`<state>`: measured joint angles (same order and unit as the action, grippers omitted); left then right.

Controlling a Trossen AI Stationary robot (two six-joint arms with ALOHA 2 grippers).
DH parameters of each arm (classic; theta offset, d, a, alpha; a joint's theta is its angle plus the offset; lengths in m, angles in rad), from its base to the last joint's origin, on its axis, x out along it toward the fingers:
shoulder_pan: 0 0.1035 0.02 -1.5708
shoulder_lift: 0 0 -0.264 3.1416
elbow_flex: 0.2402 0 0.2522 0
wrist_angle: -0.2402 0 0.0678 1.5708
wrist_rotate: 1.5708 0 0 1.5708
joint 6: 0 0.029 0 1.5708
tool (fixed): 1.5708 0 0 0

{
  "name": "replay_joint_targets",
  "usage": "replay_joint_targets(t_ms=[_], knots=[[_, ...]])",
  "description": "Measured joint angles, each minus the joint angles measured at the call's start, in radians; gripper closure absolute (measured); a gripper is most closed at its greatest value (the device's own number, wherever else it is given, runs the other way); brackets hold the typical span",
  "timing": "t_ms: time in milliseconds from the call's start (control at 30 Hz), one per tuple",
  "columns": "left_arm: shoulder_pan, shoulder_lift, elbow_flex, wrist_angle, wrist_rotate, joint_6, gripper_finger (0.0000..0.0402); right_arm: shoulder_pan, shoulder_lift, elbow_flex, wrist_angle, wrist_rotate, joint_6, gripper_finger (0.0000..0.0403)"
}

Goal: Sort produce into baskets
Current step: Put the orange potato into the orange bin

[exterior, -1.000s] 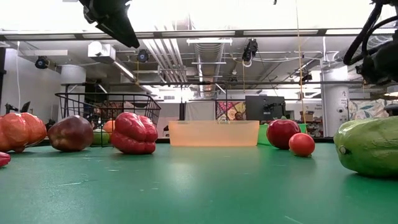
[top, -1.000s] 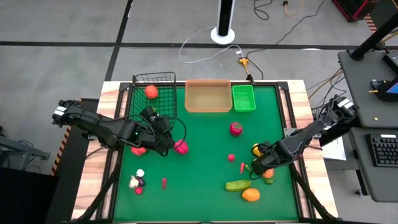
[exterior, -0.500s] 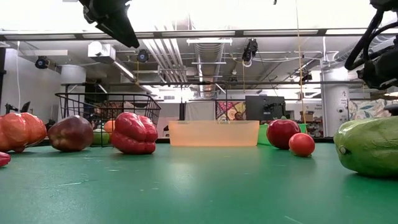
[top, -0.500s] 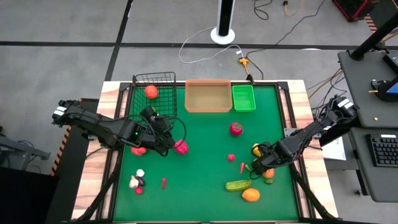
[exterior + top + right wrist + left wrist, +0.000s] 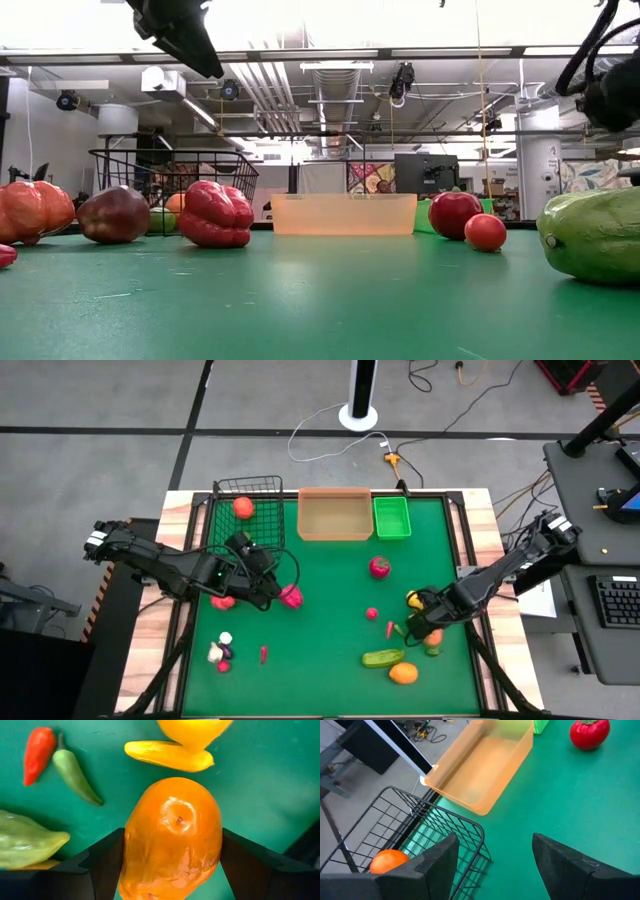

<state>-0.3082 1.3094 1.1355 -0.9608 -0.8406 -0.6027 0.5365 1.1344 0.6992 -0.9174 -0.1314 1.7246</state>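
From where I stand, the right gripper [image 5: 172,855] is low over the table's right side, its two dark fingers [image 5: 107,865] pressed against either flank of an orange pepper [image 5: 172,837], so it has that piece clamped. From above the pepper is mostly hidden under the arm; only a sliver of orange shows at [image 5: 432,639]. Just beside it lie a yellow chilli [image 5: 167,756], a green chilli [image 5: 75,772] and a red chilli [image 5: 39,752], with a yellow piece [image 5: 194,730] cut off by the edge of the wrist view. The pale green cucumber [image 5: 382,657] lies near, and an orange fruit [image 5: 403,673] just past it.

The left gripper [image 5: 495,865] hangs above the table's left side, fingers spread wide with nothing between them. Ahead of it are the black wire basket [image 5: 445,820], holding an orange-red round piece [image 5: 389,861] partly hidden behind a finger, the tan tray [image 5: 485,767], and a corner of the green bin [image 5: 391,517]. A red fruit [image 5: 379,567] sits mid-table, a small red ball [image 5: 371,613] nearby, and a pink pepper [image 5: 291,597] by the left arm. A small cluster at [image 5: 220,652] is too tiny to sort out.
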Motion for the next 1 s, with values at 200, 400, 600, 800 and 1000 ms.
replay_joint_targets(t_ms=[200, 400, 600, 800, 1000], knots=[[-0.019, 0.000, 0.000, -0.018, 0.005, -0.044, 0.0167, -0.007, -0.032, 0.099, -0.080, 0.098, -0.039, 0.0122], [-0.054, 0.000, 0.000, -0.048, 0.020, -0.093, 0.0167, -0.071, -0.016, 0.219, -0.080, 0.217, -0.198, 0.0123], [-0.102, 0.000, 0.000, -0.112, 0.073, -0.186, 0.0167, -0.194, 0.039, 0.351, -0.082, 0.274, -0.466, 0.0119], [-0.137, 0.000, 0.000, -0.166, 0.174, -0.245, 0.0167, -0.342, 0.126, 0.500, -0.078, 0.291, -0.772, 0.0118], [-0.143, 0.000, 0.000, -0.192, 0.337, -0.269, 0.0167, -0.507, 0.238, 0.648, -0.077, 0.292, -1.061, 0.0118]])
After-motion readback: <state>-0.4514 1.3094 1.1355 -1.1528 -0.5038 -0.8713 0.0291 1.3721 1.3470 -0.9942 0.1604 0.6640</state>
